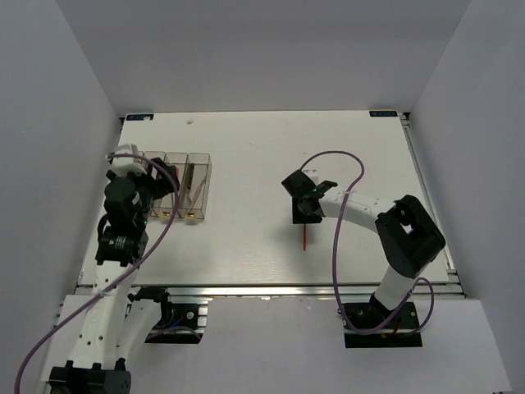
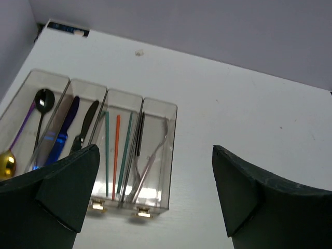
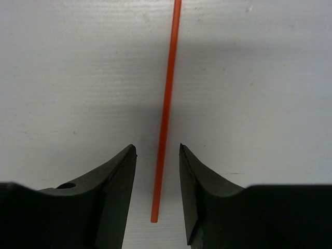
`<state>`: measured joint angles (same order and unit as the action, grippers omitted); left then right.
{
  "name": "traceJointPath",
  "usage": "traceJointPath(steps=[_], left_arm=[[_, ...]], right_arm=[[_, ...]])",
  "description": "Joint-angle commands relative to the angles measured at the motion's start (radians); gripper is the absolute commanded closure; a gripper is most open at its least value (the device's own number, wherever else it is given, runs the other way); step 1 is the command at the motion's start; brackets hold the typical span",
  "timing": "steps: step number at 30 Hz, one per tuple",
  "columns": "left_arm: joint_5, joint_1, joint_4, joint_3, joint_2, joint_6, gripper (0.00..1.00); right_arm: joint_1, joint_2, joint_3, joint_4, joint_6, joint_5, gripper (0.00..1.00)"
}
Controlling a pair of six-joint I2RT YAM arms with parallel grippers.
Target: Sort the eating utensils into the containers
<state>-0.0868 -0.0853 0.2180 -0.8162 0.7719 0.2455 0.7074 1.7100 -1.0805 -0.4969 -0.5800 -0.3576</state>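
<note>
One orange-red chopstick point(image 3: 166, 104) lies on the white table; in the top view it point(image 1: 304, 236) shows just in front of my right gripper point(image 1: 307, 210). My right gripper point(image 3: 157, 150) is open, its jaws straddling the chopstick's far end without touching it. The four joined clear bins point(image 2: 174, 111) stand at the left point(image 1: 199, 158). They hold a gold-bowled purple spoon point(image 2: 7, 164), a black spoon point(image 2: 44, 100), a blue knife point(image 2: 63, 134), a black knife point(image 2: 86, 124), teal chopsticks point(image 2: 107, 150), another orange-red chopstick point(image 2: 115, 155) and the forks point(image 2: 151, 154). My left gripper point(image 2: 155, 192) is open and empty, above the bins' near end point(image 1: 164, 182).
The table's far edge carries small blue-marked tabs at its corners point(image 1: 138, 116). The right arm's purple cable point(image 1: 344, 164) loops over the table behind the right gripper. Grey walls close in the table on three sides.
</note>
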Motion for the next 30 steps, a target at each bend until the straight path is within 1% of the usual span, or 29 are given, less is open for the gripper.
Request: traceJointPath(steps=[1,3,5,9,10,13,14,15,16,17,18,20,21,23,24,26,27,28,29,30], left_arm=[[-0.073,0.004,0.102,0.103,-0.051,0.107,0.02],[-0.086,0.002,0.144,0.143,-0.086,0.095,0.02],[-0.105,0.002,0.159,0.160,-0.106,0.089,0.02],[-0.059,0.004,0.114,0.173,-0.149,0.081,0.02],[-0.048,0.002,0.113,0.178,-0.143,0.084,0.02],[-0.034,0.002,0.132,0.166,-0.129,0.077,0.02],[-0.045,0.002,0.133,0.166,-0.134,0.080,0.02],[-0.080,0.002,0.141,0.164,-0.141,0.083,0.02],[-0.108,0.002,0.145,0.164,-0.149,0.098,0.02],[-0.134,0.002,0.156,0.163,-0.166,0.107,0.02],[-0.193,0.004,0.162,0.161,-0.175,0.118,0.02],[-0.231,0.004,0.172,0.158,-0.197,0.141,0.02],[-0.229,0.002,0.166,0.160,-0.203,0.143,0.02],[-0.173,0.004,0.158,0.158,-0.204,0.126,0.02],[-0.159,0.004,0.155,0.152,-0.204,0.117,0.02],[-0.172,0.002,0.158,0.147,-0.220,0.113,0.02],[-0.194,0.002,0.161,0.149,-0.249,0.120,0.02],[-0.246,0.004,0.162,0.150,-0.266,0.132,0.02],[-0.278,0.004,0.170,0.152,-0.282,0.141,0.02],[-0.310,0.005,0.172,0.153,-0.313,0.150,0.02]], right_arm=[[0.035,-0.009,0.042,-0.017,-0.084,-0.058,0.57],[0.037,0.000,0.068,-0.017,-0.099,-0.055,0.60],[0.038,0.020,0.083,-0.022,-0.119,-0.053,0.61],[0.041,0.014,0.145,0.024,-0.141,-0.008,0.63],[0.043,0.017,0.151,0.044,-0.141,0.020,0.68],[0.061,0.033,0.159,0.057,-0.142,0.037,0.78],[0.069,0.040,0.157,0.049,-0.147,0.036,0.88],[0.078,0.048,0.151,0.038,-0.150,0.028,0.93],[0.093,0.059,0.133,0.028,-0.153,0.020,1.00],[0.101,0.062,0.123,0.015,-0.156,0.008,1.00],[0.110,0.059,0.116,0.020,-0.155,0.008,1.00],[0.141,0.027,0.085,0.049,-0.147,0.037,1.00],[0.153,0.010,0.074,0.108,-0.141,0.055,1.00],[0.187,-0.032,0.032,0.177,-0.150,0.092,1.00],[0.196,-0.036,0.012,0.251,-0.167,0.109,1.00],[0.208,-0.020,-0.063,0.317,-0.191,0.153,1.00],[0.211,-0.006,-0.093,0.378,-0.207,0.164,1.00],[0.217,0.037,-0.125,0.415,-0.230,0.178,1.00],[0.218,0.063,-0.190,0.461,-0.241,0.231,1.00],[0.219,0.136,-0.237,0.486,-0.254,0.261,1.00]])
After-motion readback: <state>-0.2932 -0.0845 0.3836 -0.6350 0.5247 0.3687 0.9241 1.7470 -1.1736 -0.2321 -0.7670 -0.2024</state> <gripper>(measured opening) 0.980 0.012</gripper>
